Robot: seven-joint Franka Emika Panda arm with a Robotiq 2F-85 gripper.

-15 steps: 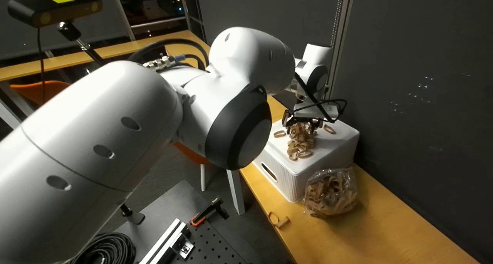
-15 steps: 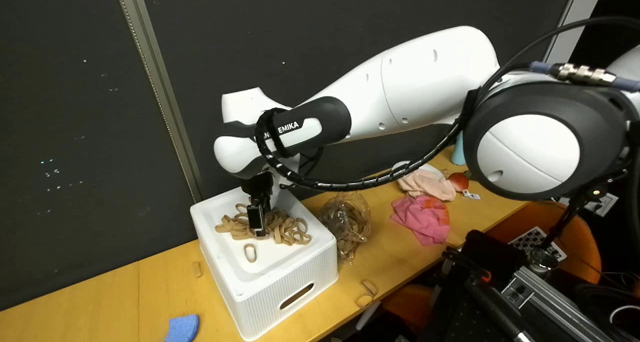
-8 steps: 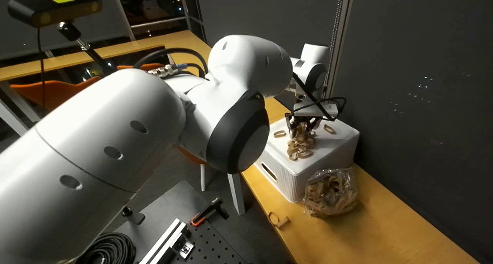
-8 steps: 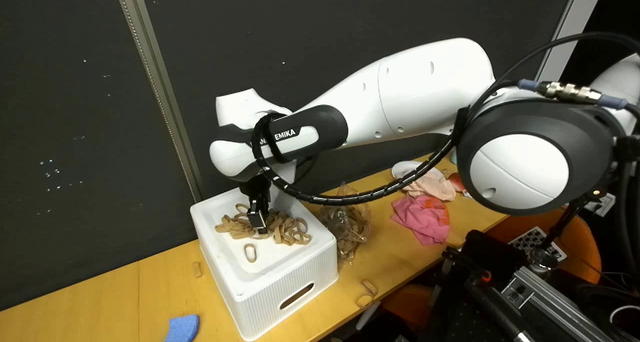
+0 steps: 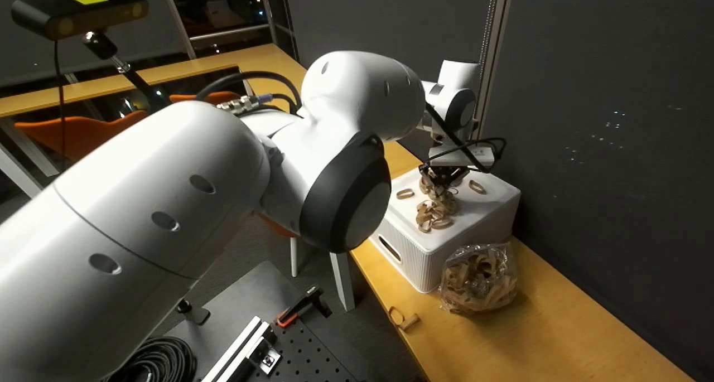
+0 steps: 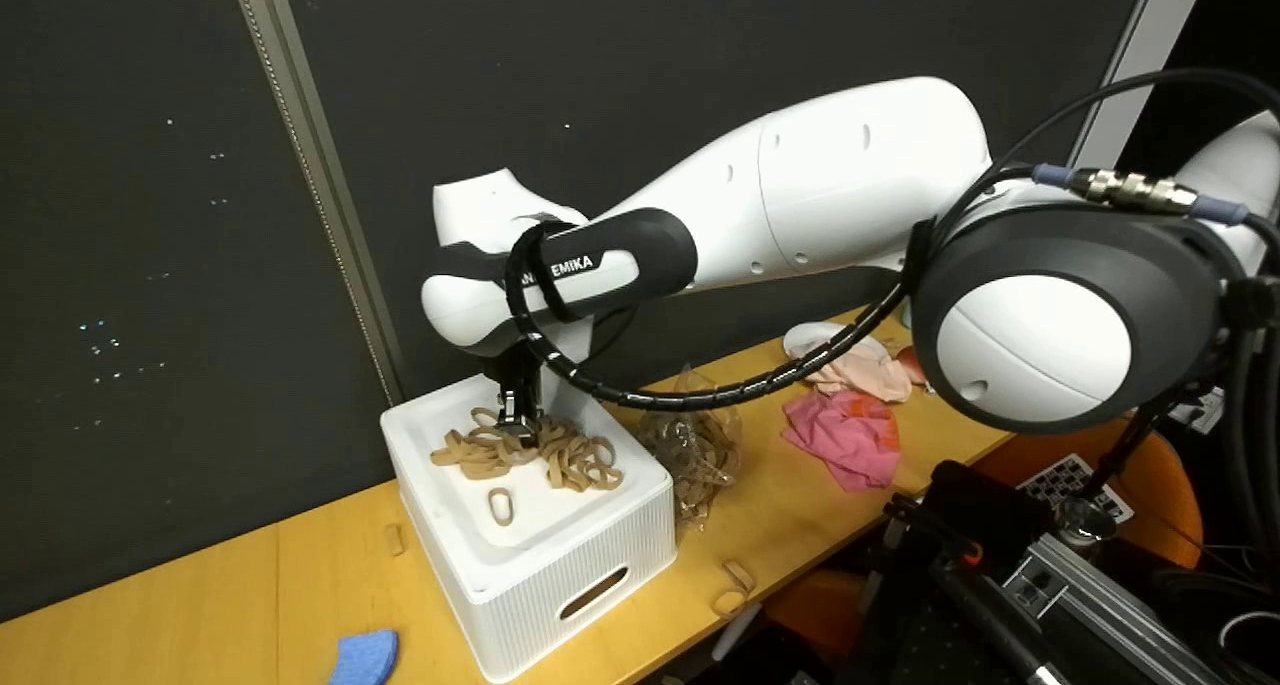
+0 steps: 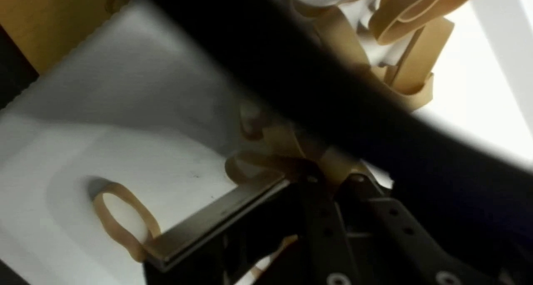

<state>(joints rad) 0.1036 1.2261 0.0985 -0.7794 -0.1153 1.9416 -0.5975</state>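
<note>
My black gripper points down into a pile of tan rubber bands on the white box. In an exterior view the gripper looks narrow, its jaws drawn together, with the pile touching it and spilling to its near side. The wrist view is dark; bands crowd round the fingertips, and a black cable hides much of the pile. It looks shut, but I cannot tell whether a band is pinched. A loose band lies on the box top against a gripper part, with more bands opposite.
A clear bag of bands stands on the wooden table beside the box. Several stray bands lie near the edge. Pink cloths and a blue cloth are on the table. A dark wall panel rises close behind the box.
The gripper's jaws have gone from wide apart to together within the pile. The arm's elbow has sunk a little. The loose bands outside the pile look unmoved.
</note>
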